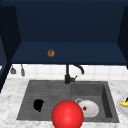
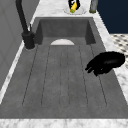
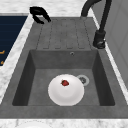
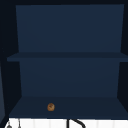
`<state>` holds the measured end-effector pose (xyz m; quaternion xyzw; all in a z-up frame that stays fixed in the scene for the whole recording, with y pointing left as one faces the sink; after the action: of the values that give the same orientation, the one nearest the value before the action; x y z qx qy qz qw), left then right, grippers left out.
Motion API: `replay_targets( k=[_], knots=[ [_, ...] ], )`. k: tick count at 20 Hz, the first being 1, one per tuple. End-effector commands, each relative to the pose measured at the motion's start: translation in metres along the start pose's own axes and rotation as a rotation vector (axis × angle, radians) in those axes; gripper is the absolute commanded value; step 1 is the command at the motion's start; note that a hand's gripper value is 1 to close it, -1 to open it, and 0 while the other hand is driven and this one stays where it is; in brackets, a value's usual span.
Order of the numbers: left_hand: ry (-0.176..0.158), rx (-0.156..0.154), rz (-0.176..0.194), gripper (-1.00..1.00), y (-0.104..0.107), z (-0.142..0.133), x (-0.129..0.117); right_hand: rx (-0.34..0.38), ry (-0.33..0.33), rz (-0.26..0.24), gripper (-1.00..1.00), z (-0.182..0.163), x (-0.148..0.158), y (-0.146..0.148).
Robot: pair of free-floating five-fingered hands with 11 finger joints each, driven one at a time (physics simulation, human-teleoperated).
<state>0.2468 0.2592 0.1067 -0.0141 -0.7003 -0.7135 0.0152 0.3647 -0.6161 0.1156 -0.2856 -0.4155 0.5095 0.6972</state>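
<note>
We are hovering our left hand (image 1: 38, 105) over the ribbed draining board (image 1: 47, 95) on the left part of the sink, near its front edge — the fingers are curling loosely and holding nothing, as the left side view (image 2: 106, 62) and the right side view (image 3: 39, 14) are showing. A white plate (image 1: 91, 108) is lying in the basin with a small red bit (image 3: 65, 83) sitting on it. A red ball (image 1: 67, 115) is showing in front of the sink — a black tap (image 1: 68, 73) is standing behind it. A small brown thing (image 4: 51, 107) is resting on the cabinet shelf above
</note>
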Motion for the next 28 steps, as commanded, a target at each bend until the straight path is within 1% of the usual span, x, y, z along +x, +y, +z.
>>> replay_targets(
  k=[1, 3, 4, 6, 8, 9, 10, 12, 13, 15, 19, 20, 22, 23, 25, 26, 28],
  knots=[
    [0.000, 0.000, 0.000, 0.00, 0.000, 0.000, 0.000, -0.015, -0.079, 0.039, 1.00, -0.011, -0.012, -0.003],
    [0.000, 0.000, 0.000, 0.00, 0.000, 0.000, 0.000, 0.002, -0.129, 0.034, 1.00, -0.010, -0.022, 0.001],
    [0.000, 0.000, 0.000, 0.00, 0.000, 0.000, 0.000, -0.001, -0.152, 0.019, 1.00, -0.010, -0.028, 0.002],
    [0.000, 0.000, 0.000, 0.00, 0.000, 0.000, 0.000, -0.011, -0.158, -0.010, 1.00, -0.009, -0.032, 0.004],
    [0.000, 0.000, 0.000, 0.00, 0.000, 0.000, 0.000, -0.008, -0.170, -0.050, 1.00, -0.008, -0.034, -0.004],
    [0.000, 0.000, 0.000, 0.00, 0.000, 0.000, 0.000, 0.003, -0.169, -0.059, -1.00, -0.005, -0.033, -0.010],
    [0.000, 0.000, 0.000, 0.00, 0.000, 0.000, 0.000, 0.016, -0.159, -0.054, -1.00, -0.001, -0.032, -0.017],
    [0.000, 0.000, 0.000, 0.00, 0.000, 0.000, 0.000, 0.007, -0.154, -0.018, -1.00, 0.007, -0.029, -0.038],
    [0.000, 0.000, 0.000, 0.00, 0.000, 0.000, 0.000, 0.005, -0.150, -0.011, -1.00, 0.010, -0.028, -0.048],
    [0.000, 0.000, 0.000, 0.00, 0.000, 0.000, 0.000, 0.012, -0.144, -0.005, -1.00, 0.016, -0.026, -0.067],
    [0.000, 0.000, 0.000, 0.00, 0.000, 0.000, 0.000, 0.026, -0.134, 0.005, -1.00, 0.032, -0.024, -0.095],
    [0.000, 0.000, 0.000, 0.00, 0.000, 0.000, 0.000, 0.043, -0.129, 0.006, -1.00, 0.033, -0.024, -0.098],
    [0.000, 0.000, 0.000, 0.00, 0.000, 0.000, 0.000, 0.075, -0.119, 0.004, -1.00, 0.037, -0.024, -0.093],
    [0.000, 0.000, 0.000, 0.00, 0.000, 0.000, 0.000, 0.066, -0.122, 0.007, -1.00, 0.039, -0.025, -0.090],
    [0.000, 0.000, 0.000, 0.00, 0.000, 0.000, 0.000, 0.010, -0.141, 0.012, -1.00, 0.036, -0.022, -0.092],
    [0.000, 0.000, 0.000, 0.00, 0.000, 0.000, 0.000, 0.013, -0.140, 0.013, -1.00, 0.034, -0.023, -0.096],
    [0.000, 0.000, 0.000, 0.00, 0.000, 0.000, 0.000, 0.063, -0.137, 0.013, -1.00, 0.035, -0.026, -0.100]
  ],
)
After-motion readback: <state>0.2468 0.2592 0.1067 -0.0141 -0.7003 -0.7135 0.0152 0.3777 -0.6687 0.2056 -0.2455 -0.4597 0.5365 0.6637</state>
